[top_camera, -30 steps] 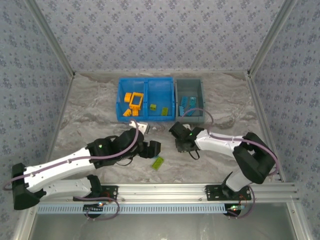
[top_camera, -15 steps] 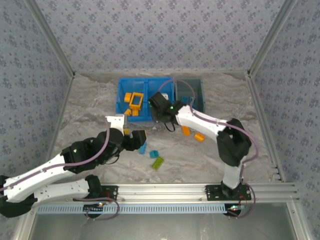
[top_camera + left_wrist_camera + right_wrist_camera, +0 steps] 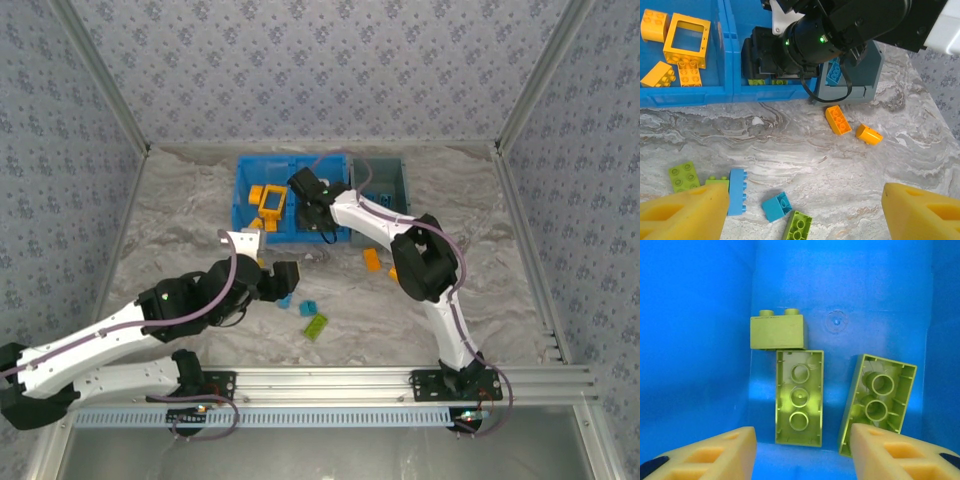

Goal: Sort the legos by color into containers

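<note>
The blue bin (image 3: pixel 241 205) holds orange legos, among them an open frame (image 3: pixel 686 40), in its left compartment. My right gripper (image 3: pixel 805 457) hangs open over the right compartment, above three lime green legos (image 3: pixel 799 397); its fingers stand clear of them. The grey bin (image 3: pixel 395 178) holds a light blue brick (image 3: pixel 834 74). My left gripper (image 3: pixel 805 212) is open above loose legos on the table: a long blue one (image 3: pixel 737 191), a blue cube (image 3: pixel 776 206), a green one (image 3: pixel 796 226) and another green one (image 3: pixel 683 176). Two orange pieces (image 3: pixel 838 120) lie nearer the grey bin.
The right arm (image 3: pixel 375 222) reaches across the table's middle to the blue bin, passing above the orange pieces (image 3: pixel 372 259). Patterned walls close in the marble table (image 3: pixel 180 220) on three sides. Open surface lies left of the blue bin and at the right.
The right arm swung from the table's middle to over the blue bin's right compartment and opened, letting a green brick drop. The left arm drew back to the left.
</note>
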Controlling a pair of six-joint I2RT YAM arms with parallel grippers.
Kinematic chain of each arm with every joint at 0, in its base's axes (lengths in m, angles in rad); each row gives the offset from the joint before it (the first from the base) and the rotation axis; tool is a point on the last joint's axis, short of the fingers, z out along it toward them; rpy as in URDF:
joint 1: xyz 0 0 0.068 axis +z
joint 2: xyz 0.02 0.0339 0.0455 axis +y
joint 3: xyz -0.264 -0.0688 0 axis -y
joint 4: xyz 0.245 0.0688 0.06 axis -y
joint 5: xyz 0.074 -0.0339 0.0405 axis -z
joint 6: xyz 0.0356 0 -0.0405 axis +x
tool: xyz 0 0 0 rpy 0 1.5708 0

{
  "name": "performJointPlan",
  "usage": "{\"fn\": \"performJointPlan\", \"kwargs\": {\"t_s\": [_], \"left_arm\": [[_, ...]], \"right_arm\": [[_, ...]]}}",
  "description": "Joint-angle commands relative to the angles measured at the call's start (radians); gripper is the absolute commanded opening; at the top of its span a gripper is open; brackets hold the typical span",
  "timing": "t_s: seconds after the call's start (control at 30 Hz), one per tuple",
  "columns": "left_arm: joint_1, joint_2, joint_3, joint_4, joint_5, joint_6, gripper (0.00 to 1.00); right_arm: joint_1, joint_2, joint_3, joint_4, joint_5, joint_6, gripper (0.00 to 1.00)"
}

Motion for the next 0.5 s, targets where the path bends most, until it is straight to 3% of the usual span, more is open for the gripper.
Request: {"fn": "performJointPlan", "kwargs": {"t_s": [0.0,0.27,0.47], "left_arm": [[-0.005,0.007,0.026,-0.010,0.019,0.005,0.80],[-0.005,0.045,0.047,-0.032,0.044,-0.003,0.80],[-0.005,0.122,0.098,-0.065,0.081,-0.006,0.80]], "right_arm": [[0.009,-0.064,0.023,-0.042,0.014,0.002,0.55],[0.049,-0.372,-0.137,0.013,0.152,-0.021,0.52],[0.083,-0.754,-0.472,0.125,0.246,-0.056,0.53]]}}
